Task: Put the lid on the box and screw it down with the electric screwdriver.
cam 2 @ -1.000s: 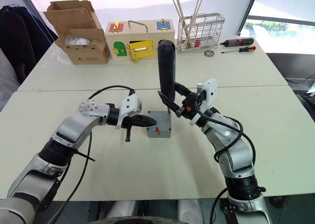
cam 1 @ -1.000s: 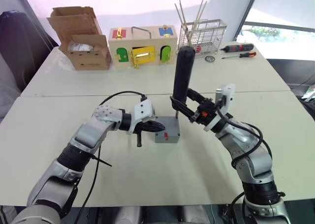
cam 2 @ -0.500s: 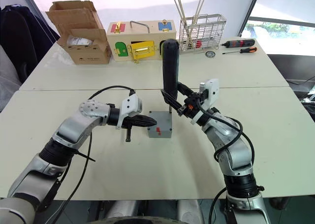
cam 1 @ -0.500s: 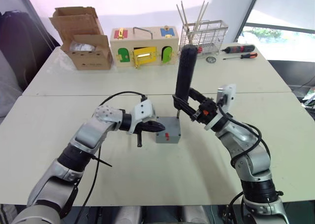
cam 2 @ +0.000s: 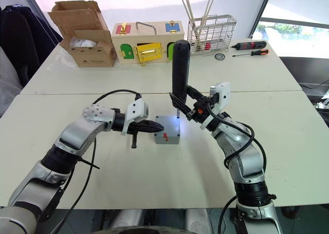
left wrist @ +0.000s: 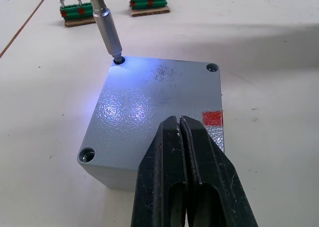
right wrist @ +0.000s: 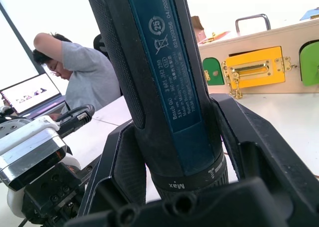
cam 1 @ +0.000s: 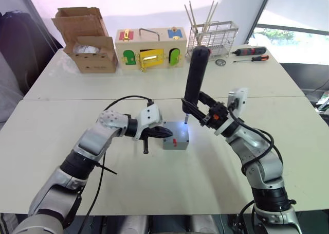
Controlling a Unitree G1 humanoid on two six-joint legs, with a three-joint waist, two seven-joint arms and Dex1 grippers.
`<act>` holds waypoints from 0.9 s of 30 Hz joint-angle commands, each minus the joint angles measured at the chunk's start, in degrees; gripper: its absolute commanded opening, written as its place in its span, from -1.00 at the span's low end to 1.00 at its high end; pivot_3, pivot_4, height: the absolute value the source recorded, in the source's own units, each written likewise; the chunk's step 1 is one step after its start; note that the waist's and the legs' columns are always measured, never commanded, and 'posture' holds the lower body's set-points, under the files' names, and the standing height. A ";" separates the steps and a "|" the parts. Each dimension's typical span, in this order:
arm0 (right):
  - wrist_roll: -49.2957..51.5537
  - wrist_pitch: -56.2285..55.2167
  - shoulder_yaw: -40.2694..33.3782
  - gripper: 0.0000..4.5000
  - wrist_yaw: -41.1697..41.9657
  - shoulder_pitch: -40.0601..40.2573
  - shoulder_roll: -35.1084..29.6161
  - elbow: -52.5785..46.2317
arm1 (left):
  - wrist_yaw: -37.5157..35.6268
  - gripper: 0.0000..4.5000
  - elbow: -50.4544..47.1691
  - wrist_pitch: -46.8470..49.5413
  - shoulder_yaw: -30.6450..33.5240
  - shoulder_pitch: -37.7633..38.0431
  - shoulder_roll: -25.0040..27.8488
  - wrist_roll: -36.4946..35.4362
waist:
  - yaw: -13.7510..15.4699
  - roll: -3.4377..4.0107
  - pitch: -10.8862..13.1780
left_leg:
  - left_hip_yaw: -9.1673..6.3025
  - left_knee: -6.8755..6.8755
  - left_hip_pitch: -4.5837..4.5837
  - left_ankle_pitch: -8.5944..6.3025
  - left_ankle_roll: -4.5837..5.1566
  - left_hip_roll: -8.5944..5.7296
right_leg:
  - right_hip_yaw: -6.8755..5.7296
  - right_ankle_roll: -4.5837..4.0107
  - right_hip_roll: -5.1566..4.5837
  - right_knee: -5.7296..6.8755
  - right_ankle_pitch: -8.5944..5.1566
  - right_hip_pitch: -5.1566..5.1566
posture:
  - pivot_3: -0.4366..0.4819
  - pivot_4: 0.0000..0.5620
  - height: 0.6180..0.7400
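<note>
Grey lid (left wrist: 159,107) seated on the box (cam 1: 175,140) mid-table; my right gripper (cam 1: 204,113) clamps the electric screwdriver (cam 1: 195,77), bit in a corner hole; my left gripper (left wrist: 183,137), fingers together, braces the lid; tilt risks cam-out, I judge.

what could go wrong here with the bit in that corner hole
The electric screwdriver leans a little, so its bit could cam out of the corner hole and scratch the lid. The left gripper, shut, only presses on the lid near one edge, so torque might twist the box on the table. The right gripper holds the tall tool low; it may wobble.
</note>
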 commanded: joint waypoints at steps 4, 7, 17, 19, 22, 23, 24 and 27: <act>-0.98 2.74 0.59 -0.12 -0.68 1.28 -0.49 2.99 | 0.14 -1.00 0.77 0.45 -0.73 0.75 -0.18 1.54 | 0.04 0.00 0.00 | 0.00 0.00 -0.01 0.00 0.00 0.00 | 0.00 0.00 0.00 -0.01 0.00 0.00 | -0.05 -0.47 0.84; -0.64 3.16 0.12 -0.12 -1.04 0.47 -0.70 2.34 | 0.15 -1.00 0.95 0.31 -0.72 0.74 -0.41 1.71 | 0.07 0.00 0.00 | -0.01 0.00 -0.01 0.00 0.00 0.00 | 0.00 0.00 -0.02 -0.02 0.00 0.00 | -0.05 -0.47 0.84; 20.72 22.26 -13.49 -0.12 -6.57 -20.09 -6.90 -9.19 | 3.43 -1.00 -4.14 5.48 7.57 2.66 -1.46 -4.57 | -0.01 0.46 0.69 | -0.02 0.18 -0.99 0.08 -0.13 0.00 | 0.06 0.00 -0.05 0.17 0.01 -0.98 | -0.05 -0.47 0.84; 23.43 25.44 -15.14 -0.12 -6.59 -22.44 -9.11 -8.49 | 4.57 -1.00 -5.28 8.60 10.62 2.35 -2.73 -8.26 | 0.01 0.45 0.70 | -0.08 0.29 -1.49 0.30 -0.52 0.00 | 0.01 0.00 -0.05 0.23 0.02 -1.42 | -0.05 -0.47 0.84; 25.71 28.25 -16.89 -0.12 -8.69 -25.44 -10.04 -5.61 | 6.30 -1.00 -5.58 10.53 13.28 1.41 -3.78 -10.54 | -0.12 0.43 0.70 | -0.09 0.39 -1.87 0.31 -0.52 -0.01 | -0.03 0.00 -0.07 0.23 0.03 -1.74 | -0.05 -0.47 0.84; 26.06 29.18 -17.40 -0.12 -9.75 -26.32 -10.18 -4.54 | 6.64 -1.00 -5.49 10.78 13.69 0.98 -3.85 -10.73 | -0.16 0.42 0.71 | -0.05 0.45 -1.92 0.31 -0.52 -0.03 | -0.02 0.00 -0.09 0.25 0.04 -1.78 | -0.05 -0.47 0.84; 26.20 30.23 -17.82 -0.12 -10.85 -27.10 -10.57 -3.52 | 6.88 -1.00 -5.27 10.84 13.88 0.48 -3.90 -10.80 | -0.18 0.42 0.72 | -0.02 0.48 -1.93 0.32 -0.52 -0.04 | 0.00 -0.01 -0.09 0.27 0.05 -1.79 | -0.05 -0.47 0.84; 26.89 37.49 -19.78 -0.12 -14.79 -31.04 -15.22 0.69 | 6.79 -1.00 -4.66 9.04 12.76 -2.14 -2.96 -9.10 | -0.01 0.47 0.78 | 0.00 0.53 -1.93 0.34 -0.53 -0.06 | 0.04 -0.03 -0.10 0.35 0.07 -1.82 | -0.05 -0.47 0.84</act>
